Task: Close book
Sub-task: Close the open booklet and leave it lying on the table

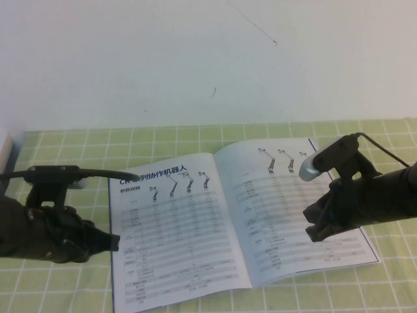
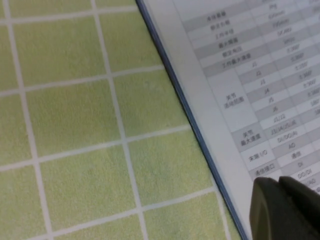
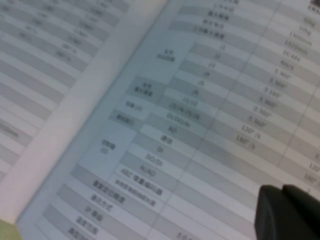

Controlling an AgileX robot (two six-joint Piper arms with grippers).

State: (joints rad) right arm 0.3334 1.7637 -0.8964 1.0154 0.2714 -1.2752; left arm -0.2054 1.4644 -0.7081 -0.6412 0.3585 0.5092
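green checked cloth mat (image 1: 65,287) with white grid lines, spread over the table as far as a plain white wall (image 1: 195,52) at the far side. near the middle of it lies a thin white paper book (image 1: 195,235) with a dark blue cover edge, open and flat, both pages face up. carries grey tables of figures, small drawings of robot arms along the far margin, and a blue heading on the left page. sits slightly turned, with the right page reaching farther away than the left.

at the near left, the black left gripper (image 1: 112,242), pointing right, tip just at the outer edge of the left page. seen from the left wrist as dark fingertips (image 2: 272,210) pressed together with only a thin seam between them, pinching nothing, low over the white margin of the book (image 2: 235,75), just inside its blue edge and beside the green mat (image 2: 75,125). cannot tell whether touching the paper.

at the right, the black right gripper (image 1: 314,222), angled down and leftward above the right page, well apart from the left one. seen from the right wrist as dark fingertips (image 3: 272,215) likewise pressed together, empty, over the printed table rows of the book (image 3: 165,100), with the centre fold running off to one side. contact with the page not clear.

at the far left edge, a pale white block (image 1: 4,149), cut off by the frame, resting on the mat.
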